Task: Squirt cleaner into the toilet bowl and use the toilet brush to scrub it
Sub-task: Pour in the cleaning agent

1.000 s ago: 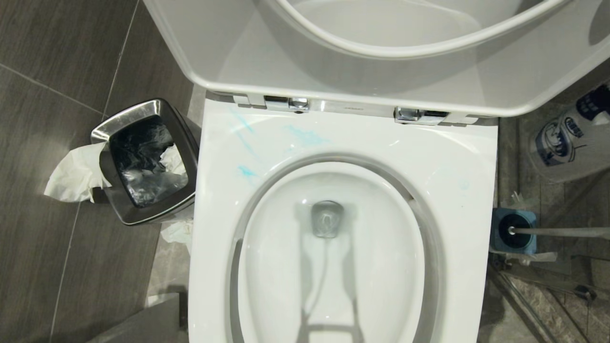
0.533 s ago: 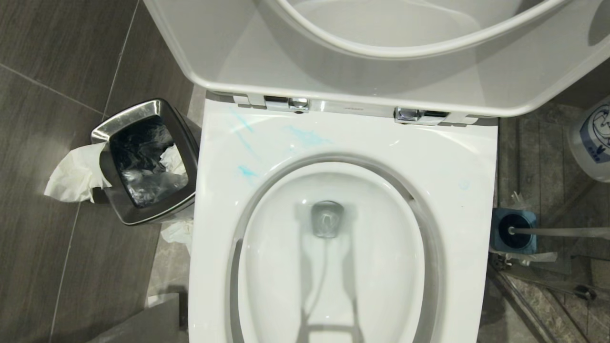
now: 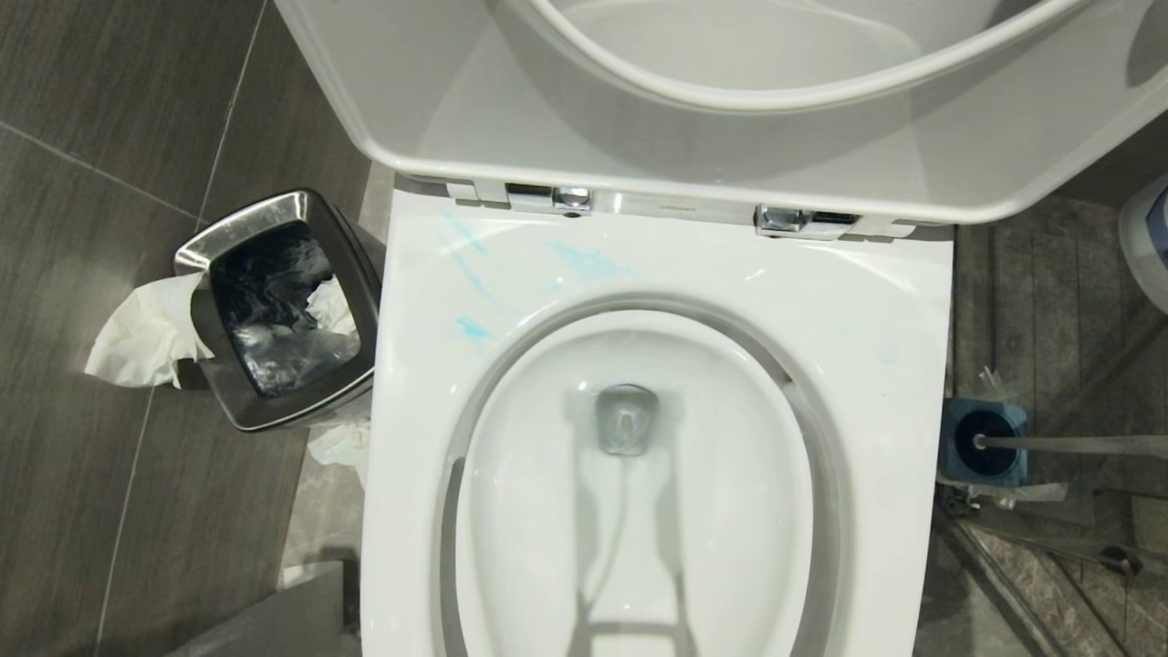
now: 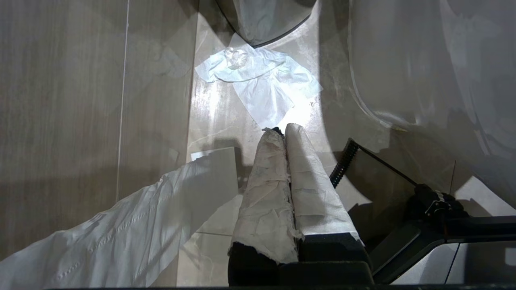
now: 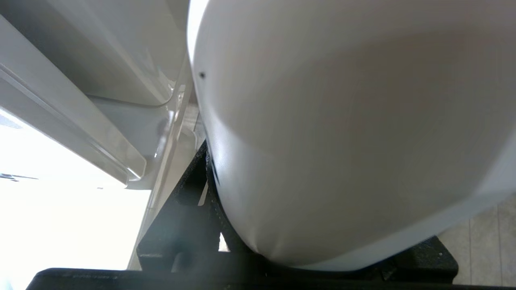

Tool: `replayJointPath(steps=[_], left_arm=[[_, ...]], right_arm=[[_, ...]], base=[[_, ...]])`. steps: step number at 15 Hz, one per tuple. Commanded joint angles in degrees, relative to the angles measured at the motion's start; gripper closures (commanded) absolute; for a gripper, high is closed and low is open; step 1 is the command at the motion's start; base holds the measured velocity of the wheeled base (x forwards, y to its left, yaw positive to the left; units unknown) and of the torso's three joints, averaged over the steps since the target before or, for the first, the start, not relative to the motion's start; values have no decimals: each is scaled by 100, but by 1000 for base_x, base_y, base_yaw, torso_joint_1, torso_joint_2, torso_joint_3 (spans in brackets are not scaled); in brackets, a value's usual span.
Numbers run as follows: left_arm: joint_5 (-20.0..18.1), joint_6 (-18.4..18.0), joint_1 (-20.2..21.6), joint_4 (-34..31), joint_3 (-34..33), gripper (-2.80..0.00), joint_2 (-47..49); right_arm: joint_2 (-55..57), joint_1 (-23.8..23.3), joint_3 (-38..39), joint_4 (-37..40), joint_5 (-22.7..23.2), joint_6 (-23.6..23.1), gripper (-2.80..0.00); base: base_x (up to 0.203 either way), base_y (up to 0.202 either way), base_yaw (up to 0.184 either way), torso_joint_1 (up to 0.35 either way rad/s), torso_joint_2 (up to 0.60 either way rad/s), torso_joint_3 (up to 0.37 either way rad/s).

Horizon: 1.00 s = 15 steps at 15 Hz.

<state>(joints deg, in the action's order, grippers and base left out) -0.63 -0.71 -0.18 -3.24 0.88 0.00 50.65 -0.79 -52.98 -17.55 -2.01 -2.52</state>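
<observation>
The right end effector grips a white bottle that fills its wrist view, a sliver of which shows at the head view's right edge. The left end effector, paper-wrapped and clenched on nothing, hangs over the floor near a fallen tissue. Cleaner streaks the bowl rim; water sits in the basin. The brush stands in its base beside the bowl: light, stiff, likely slick, best taken mid-handle. The steel bin holds a dark liner and tissue.
</observation>
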Motion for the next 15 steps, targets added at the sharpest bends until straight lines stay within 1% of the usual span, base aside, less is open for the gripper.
replayJointPath(steps=[1,4,8,13,15], left_arm=[[2,-17,1,-1,0,0,9],[9,-8,1,1,0,0,9],[11,-8,1,8,-9,0,9],[28,0,2,8,-9,0,9],[37,6,1,186,-46,0,8]], right_arm=[[-3,0,-28,-11,-1,-3,0],[-9,0,-90,-6,-10,-3,0],[-196,0,-134,402,8,-3,0],[-235,0,-290,502,8,-20,0],[-284,0,-352,672,17,-20,0]], base=[[0,0,0,1,-1,69],[0,0,0,2,2,158],[0,0,0,2,4,199],[0,0,0,0,3,205],[0,0,0,4,2,207]])
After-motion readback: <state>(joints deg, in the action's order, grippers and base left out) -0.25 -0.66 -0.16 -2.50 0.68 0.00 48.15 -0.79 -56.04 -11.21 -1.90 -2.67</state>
